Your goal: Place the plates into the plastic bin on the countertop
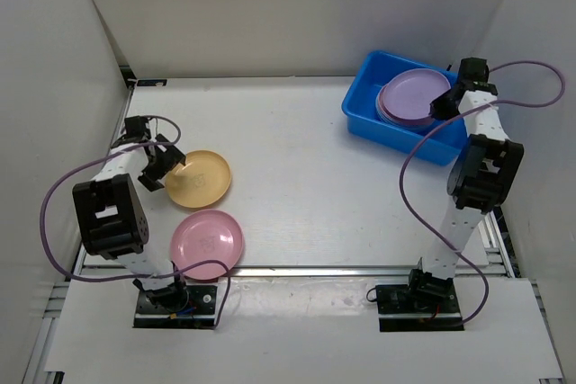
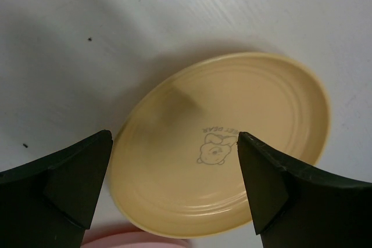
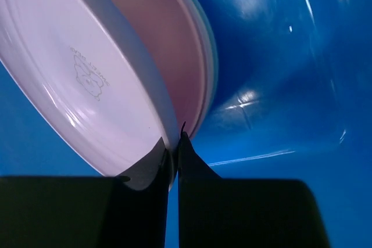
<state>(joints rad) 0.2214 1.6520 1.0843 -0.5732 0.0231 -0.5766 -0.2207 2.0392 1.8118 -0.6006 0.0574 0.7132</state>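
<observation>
A yellow-orange plate (image 1: 199, 177) and a pink plate (image 1: 207, 244) lie on the white countertop (image 1: 297, 177) at the left. My left gripper (image 1: 167, 161) is open just above the yellow plate's left rim; in the left wrist view the plate (image 2: 226, 143) lies between and beyond the fingers. The blue plastic bin (image 1: 369, 96) stands at the back right with a stack of plates in it, a purple plate (image 1: 411, 96) on top. My right gripper (image 1: 443, 105) is shut on the rim of that purple plate (image 3: 75, 79), held tilted over a pink plate (image 3: 180, 56) in the bin.
White walls close in the countertop on three sides. A metal rail (image 1: 297, 269) runs along the front edge. Both arm bases (image 1: 171, 299) stand at the near edge, with purple cables looping beside each arm.
</observation>
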